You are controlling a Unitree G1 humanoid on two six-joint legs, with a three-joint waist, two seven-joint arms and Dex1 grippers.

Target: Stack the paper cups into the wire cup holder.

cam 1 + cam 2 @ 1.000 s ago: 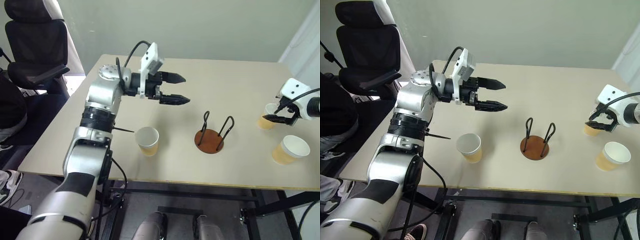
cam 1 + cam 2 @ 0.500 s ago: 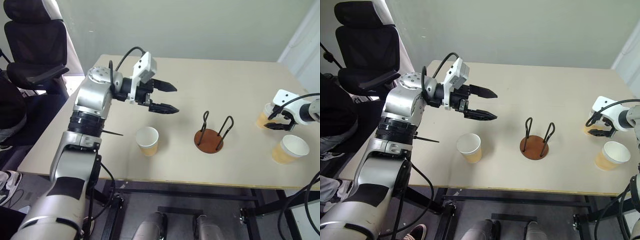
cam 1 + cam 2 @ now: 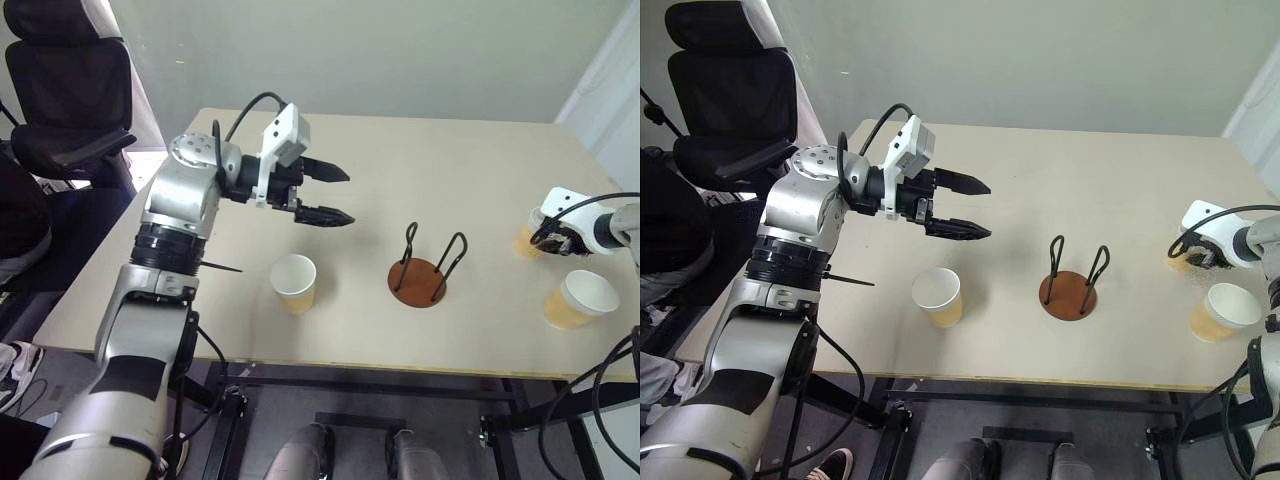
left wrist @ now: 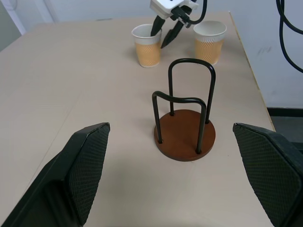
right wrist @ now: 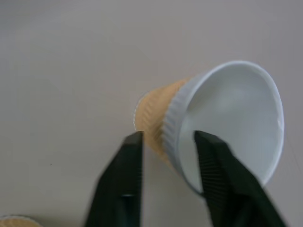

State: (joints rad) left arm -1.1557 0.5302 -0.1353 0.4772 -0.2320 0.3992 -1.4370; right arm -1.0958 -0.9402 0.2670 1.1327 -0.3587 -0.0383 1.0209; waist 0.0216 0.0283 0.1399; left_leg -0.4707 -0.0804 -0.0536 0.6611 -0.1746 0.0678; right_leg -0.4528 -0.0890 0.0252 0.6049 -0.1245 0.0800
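From the head views, my left claw (image 3: 330, 195) hangs released above the pale beige worktop (image 3: 440, 160), jaws wide and holding nothing. One tan-orange tapered paper cup with a white rolled rim (image 3: 294, 282) stands upright at about seven o'clock from that claw, and the reddish-brown disc holder with two upright black wire loops (image 3: 420, 272) sits empty at three o'clock from that cup. Well apart at three o'clock from the holder, my right claw (image 3: 556, 238) is at a second tan-orange paper cup (image 3: 526, 240), with a third like it (image 3: 578, 298) standing just beside at five o'clock.

In the left wrist view the wire holder (image 4: 184, 127) stands in the middle, and beyond it at twelve o'clock both far cups show upright, my right claw (image 4: 166, 34) straddling the rim of the one nearer eleven.

In the right wrist view one black finger (image 5: 124, 179) lies outside the ribbed wall and the other inside the white mouth of that cup (image 5: 213, 127); the jaws look to be closing on the wall, but I cannot tell whether the pinch is firm yet. I judge I should squeeze gently so the thin paper does not crumple, then lift straight up and carry it over the loops.

I read no brand, label or writing anywhere.
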